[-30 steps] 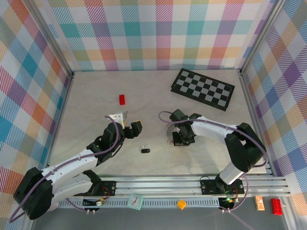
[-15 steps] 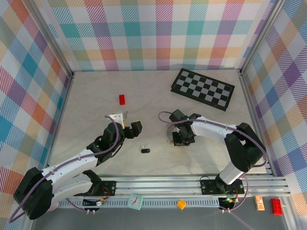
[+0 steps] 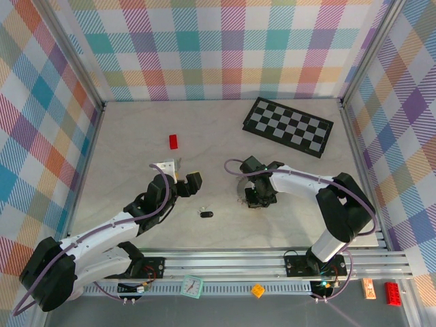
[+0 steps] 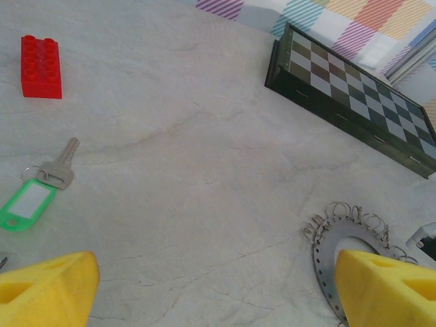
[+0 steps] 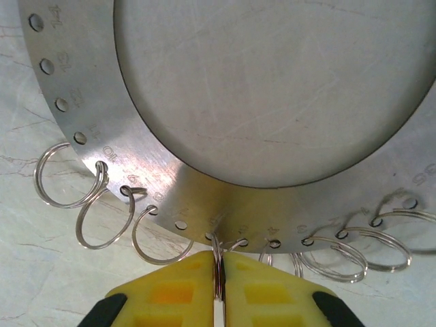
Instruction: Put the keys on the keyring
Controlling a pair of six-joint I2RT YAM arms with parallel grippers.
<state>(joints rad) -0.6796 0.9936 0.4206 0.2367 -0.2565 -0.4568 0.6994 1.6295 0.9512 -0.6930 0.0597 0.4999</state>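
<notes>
The keyring (image 5: 225,204) is a flat silver metal ring with numbered holes, and several small wire rings hang along its edge. It lies at mid-table (image 3: 238,185) and shows at the lower right of the left wrist view (image 4: 327,248). My right gripper (image 5: 219,262) stands over its near edge (image 3: 257,197), shut on one small wire ring. The light green key (image 4: 30,202) lies flat beside my left gripper (image 4: 214,272), which is open and holds nothing (image 3: 181,174). A black key (image 3: 206,214) rests between the arms.
A black-and-white chequered board (image 3: 289,127) lies at the back right, also seen in the left wrist view (image 4: 354,95). A small red brick (image 3: 173,141) sits behind the left gripper (image 4: 41,66). Checked walls enclose the table on three sides.
The right wrist has shifted very slightly over the keyring. The left arm, both keys and the board stay where they were.
</notes>
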